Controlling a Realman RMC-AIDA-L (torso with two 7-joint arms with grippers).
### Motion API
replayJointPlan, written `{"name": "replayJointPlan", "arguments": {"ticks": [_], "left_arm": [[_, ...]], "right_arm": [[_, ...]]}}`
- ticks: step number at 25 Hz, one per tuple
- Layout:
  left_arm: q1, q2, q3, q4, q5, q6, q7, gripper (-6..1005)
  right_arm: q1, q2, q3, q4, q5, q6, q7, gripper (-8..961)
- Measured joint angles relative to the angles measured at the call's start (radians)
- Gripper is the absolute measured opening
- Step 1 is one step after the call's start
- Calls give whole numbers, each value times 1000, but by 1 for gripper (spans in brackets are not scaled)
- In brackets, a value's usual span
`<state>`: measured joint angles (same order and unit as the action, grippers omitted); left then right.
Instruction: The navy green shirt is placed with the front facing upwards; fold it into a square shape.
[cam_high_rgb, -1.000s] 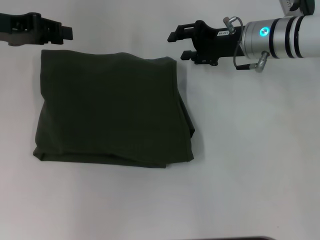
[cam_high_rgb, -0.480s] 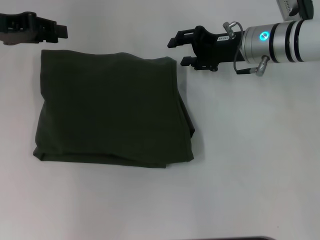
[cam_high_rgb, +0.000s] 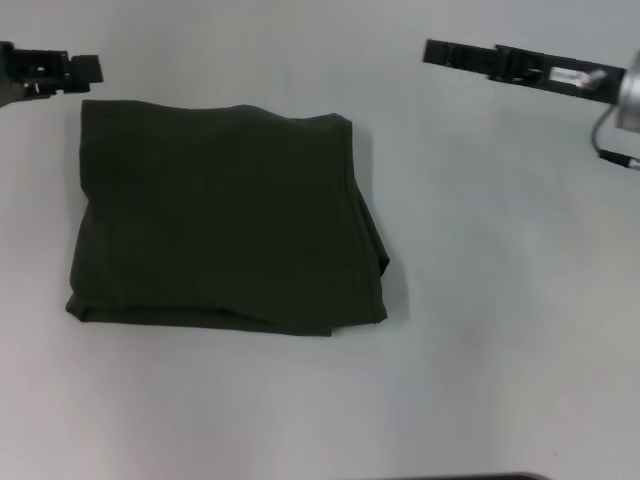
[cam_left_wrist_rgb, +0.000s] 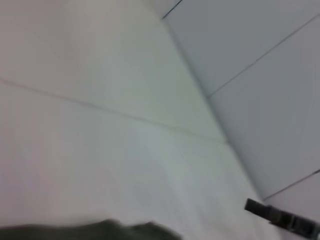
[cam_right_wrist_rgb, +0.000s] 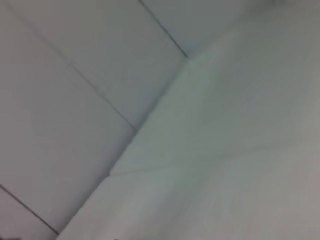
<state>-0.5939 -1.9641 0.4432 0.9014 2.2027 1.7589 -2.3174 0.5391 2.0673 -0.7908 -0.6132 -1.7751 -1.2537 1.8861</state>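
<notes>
The navy green shirt (cam_high_rgb: 225, 215) lies folded into a rough square on the white table, left of centre, with plain green cloth facing up and no lettering showing. My left gripper (cam_high_rgb: 88, 68) hovers just off the shirt's far left corner, apart from the cloth. My right gripper (cam_high_rgb: 440, 52) hangs well off to the right of the far right corner, seen edge-on as a thin dark bar. A strip of the shirt (cam_left_wrist_rgb: 100, 232) shows in the left wrist view, with the right gripper (cam_left_wrist_rgb: 280, 220) farther off.
The white table (cam_high_rgb: 500, 300) stretches bare to the right of and in front of the shirt. A dark edge (cam_high_rgb: 500, 477) runs along the table's near side. The right wrist view shows only the pale table and wall panels (cam_right_wrist_rgb: 75, 100).
The right gripper has drawn back to the right, away from the shirt's far right corner, and turned edge-on. The left gripper has slid further left. The shirt has not moved.
</notes>
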Motion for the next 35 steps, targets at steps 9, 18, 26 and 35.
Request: {"name": "replayJointPlan", "arguments": {"ticks": [9, 18, 26, 35], "left_arm": [[169, -129, -36, -55, -225, 75, 464, 395], [292, -193, 97, -172, -209, 81, 831, 561], [300, -197, 169, -191, -161, 177, 1063, 557], [329, -198, 151, -282, -56, 157, 1309, 557]], "right_arm": [[-89, -21, 134, 40, 95, -103, -305, 714], [-196, 26, 54, 38, 35, -371, -599, 799], [-188, 23, -22, 149, -137, -417, -812, 831], [-202, 23, -97, 264, -142, -498, -1056, 838]]}}
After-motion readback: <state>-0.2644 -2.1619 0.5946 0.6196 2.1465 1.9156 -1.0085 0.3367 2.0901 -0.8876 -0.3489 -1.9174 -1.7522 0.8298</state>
